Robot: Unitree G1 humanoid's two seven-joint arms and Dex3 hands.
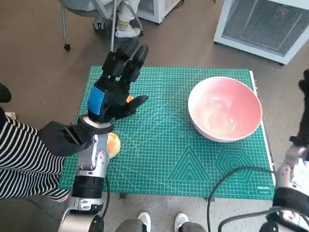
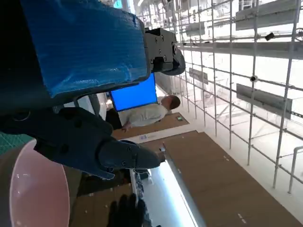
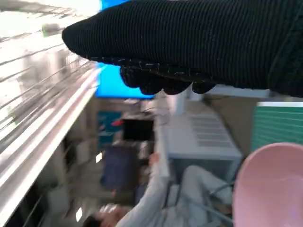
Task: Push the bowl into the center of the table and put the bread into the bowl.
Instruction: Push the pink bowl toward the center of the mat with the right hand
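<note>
**benchrat:** Green cutting mat [image 1: 159, 159] is covering the whole little table, printed grid and triangle lines all over it, brown floor around it. Using the mat as my landmark: one pink bowl [image 1: 225, 108] is sitting toward the mat's right edge, round, smooth, glossy, nothing showing inside it. So it's well off the mat's middle.

**servo_sam:** And the bread?

**benchrat:** One small rounded piece of bread [image 1: 113, 144], orange-tan, is lying near the mat's left edge. It's peeking out from right under the left forearm, just behind the wrist. There's also an orange bit showing by the palm, can't tell what that is.

**servo_sam:** Is the left hand grabbing it?

**benchrat:** Nope. The left hand [image 1: 117, 84], black with blue tape on its back, is hovering over the mat's left part with fingers stretched out and spread, holding nothing. The bowl is sitting well apart from it, across the mat.

**servo_sam:** Right hand?

**benchrat:** The right hand [image 3: 199, 45], in a ribbed black knit glove, is hanging just past the mat's right edge beside the bowl. Fingers are barely showing, so I can't tell if they're spread or curled. A person in a striped sleeve [image 1: 24, 154] is sitting off the mat's left side.
</note>
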